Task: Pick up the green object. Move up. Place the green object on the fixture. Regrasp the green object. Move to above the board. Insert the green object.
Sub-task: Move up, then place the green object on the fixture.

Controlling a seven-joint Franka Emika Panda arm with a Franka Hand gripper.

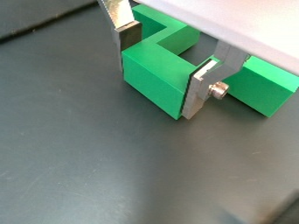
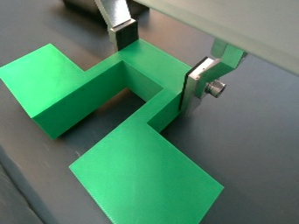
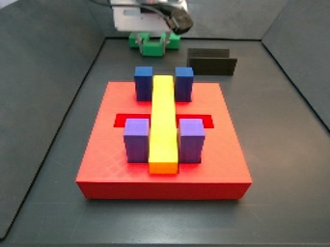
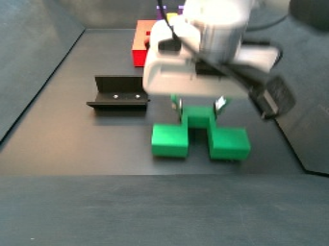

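The gripper (image 2: 163, 59) is low over the dark floor, its two silver fingers (image 2: 201, 83) straddling the narrow middle part of the green object (image 2: 140, 131). In both wrist views the plates sit right against that part's two sides, one on each, so the gripper looks clamped on the green object (image 1: 158, 74), though whether the pads truly press cannot be told for sure. The piece rests flat on the floor in a side view (image 4: 195, 138), its two wider blocks sticking out past the gripper (image 4: 195, 104) toward the camera. The fixture (image 4: 119, 94) stands just beside it on the floor, apart from it. The board (image 3: 162, 145), with its yellow bar (image 3: 162, 123) and blue and purple cubes, lies well away.
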